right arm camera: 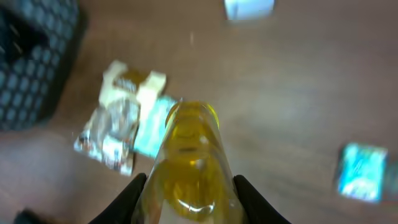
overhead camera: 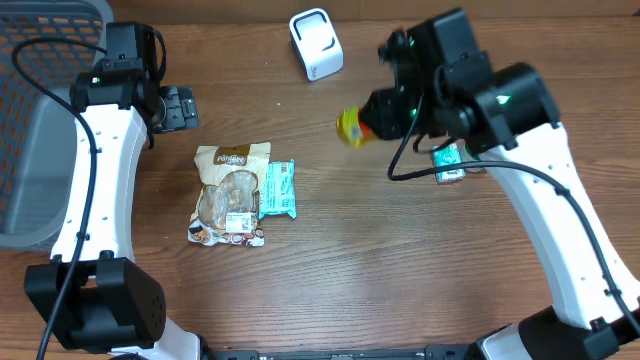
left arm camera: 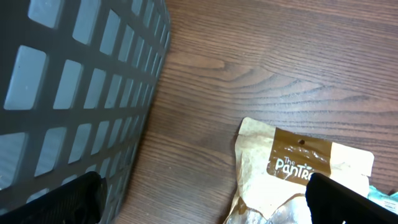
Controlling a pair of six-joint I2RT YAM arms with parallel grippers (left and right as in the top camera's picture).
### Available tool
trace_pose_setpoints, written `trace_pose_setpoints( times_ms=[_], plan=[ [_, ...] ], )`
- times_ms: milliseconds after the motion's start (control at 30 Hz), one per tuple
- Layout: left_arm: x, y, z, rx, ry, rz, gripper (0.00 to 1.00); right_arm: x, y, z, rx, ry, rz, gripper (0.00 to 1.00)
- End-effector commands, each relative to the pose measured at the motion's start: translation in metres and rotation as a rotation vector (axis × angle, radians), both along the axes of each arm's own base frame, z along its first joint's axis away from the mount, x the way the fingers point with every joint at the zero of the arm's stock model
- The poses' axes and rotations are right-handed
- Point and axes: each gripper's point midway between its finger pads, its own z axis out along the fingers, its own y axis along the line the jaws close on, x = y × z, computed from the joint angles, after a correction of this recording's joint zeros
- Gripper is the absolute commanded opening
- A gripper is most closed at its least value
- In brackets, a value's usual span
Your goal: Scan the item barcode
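Right gripper has its two fingers clamped on the yellow bottle, one either side, neck pointing away from the wrist. The bottle looks to be held clear of the table, at about 1 o'clock from the table's middle in the overhead view. The white scanner stands at about 11 o'clock from the bottle, near but not touching.

Left gripper is over at 9 o'clock beside the grey basket, fingers wide apart, holding nothing.

The step in hand, as I read it, is presenting the bottle to the scanner. Doing it well means turning the label's barcode toward the scanner's face, and no barcode shows on the bottle at the moment (the wrist view is blurred, and only glossy yellow shows). I'd roll the wrist slowly rather than swing it, then stop the bottle square in front of the scanner. A round, shiny bottle can glare or slip, so keep the grip firm and the tilt small.

Mind the clutter: a snack bag with a teal packet touching its side lies at 8 o'clock from the bottle, and another teal packet sits under the right arm. A high, short path toward 11 o'clock avoids both.
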Motion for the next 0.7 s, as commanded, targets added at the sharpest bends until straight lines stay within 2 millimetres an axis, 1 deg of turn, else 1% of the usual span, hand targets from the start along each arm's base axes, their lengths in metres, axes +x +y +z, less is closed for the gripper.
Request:
trace_pose_setpoints(
  times_ms=[0, 133, 233, 367, 500, 667],
  plan=[
    [0.003, 0.004, 0.012, 0.007, -0.031, -0.004, 1.0, 0.026, 0.002, 0.013, -0.055, -0.131, 0.038, 0.19],
    [0.003, 0.004, 0.012, 0.007, -0.031, -0.004, 1.0, 0.048, 0.005, 0.011, -0.167, -0.246, 0.131, 0.19],
    [0.003, 0.004, 0.012, 0.007, -0.031, -0.004, 0.99, 0.067, 0.01, 0.006, -0.232, -0.313, 0.152, 0.19],
    [0.003, 0.004, 0.012, 0.007, -0.031, -0.004, 0.99, 0.094, 0.025, -0.002, -0.304, -0.4, 0.173, 0.18],
    [0.003, 0.004, 0.012, 0.007, -0.031, -0.004, 1.0, 0.122, 0.037, -0.011, -0.432, -0.495, 0.161, 0.18],
    [0.003, 0.004, 0.012, 0.007, -0.031, -0.004, 1.0, 0.148, 0.059, -0.026, -0.563, -0.595, 0.198, 0.18]
  ],
)
